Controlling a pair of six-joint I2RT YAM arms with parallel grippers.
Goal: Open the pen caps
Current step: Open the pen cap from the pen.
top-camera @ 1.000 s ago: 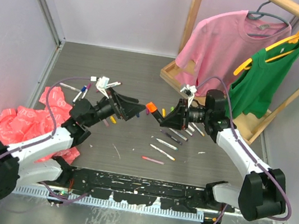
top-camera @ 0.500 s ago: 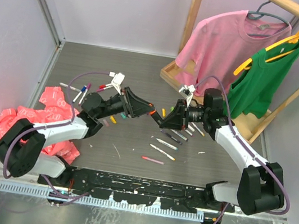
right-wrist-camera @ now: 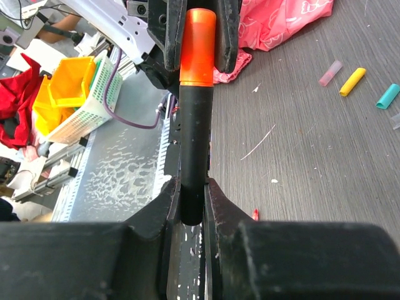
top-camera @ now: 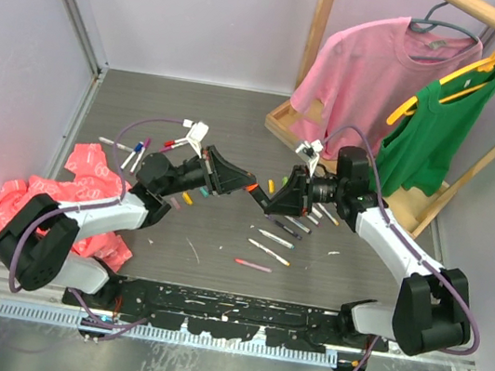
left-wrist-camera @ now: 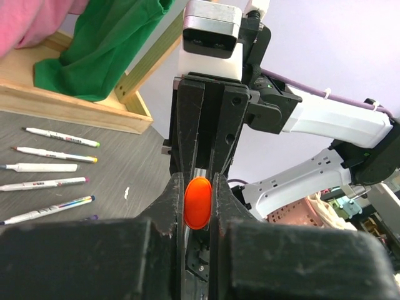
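Observation:
A thick marker with a black barrel [right-wrist-camera: 192, 144] and an orange cap [right-wrist-camera: 198, 47] hangs in the air between both arms. My right gripper [right-wrist-camera: 192, 190] is shut on the barrel's rear end. From the opposite side my left gripper [left-wrist-camera: 199, 187] is shut on the orange cap [left-wrist-camera: 199, 203], its pads pressing both flanks. From above, the left gripper [top-camera: 246, 185] and right gripper [top-camera: 275, 201] meet nose to nose over the table's middle. Slim white pens [top-camera: 275, 238] lie under and beside the right arm. Loose pen caps, pink [right-wrist-camera: 330, 72], yellow [right-wrist-camera: 352, 81] and teal [right-wrist-camera: 387, 95], lie on the table.
A crumpled pink plastic bag [top-camera: 43, 196] lies at the left. A wooden rack [top-camera: 302, 124] at the back right carries a pink shirt [top-camera: 370, 68] and a green top [top-camera: 440, 127]. More pens [top-camera: 135, 151] lie behind the left arm, and another row of pens [left-wrist-camera: 53, 167] by the rack's base.
My left gripper swung right from open jaws to the marker's orange cap and closed on it. The right gripper kept holding the barrel in place.

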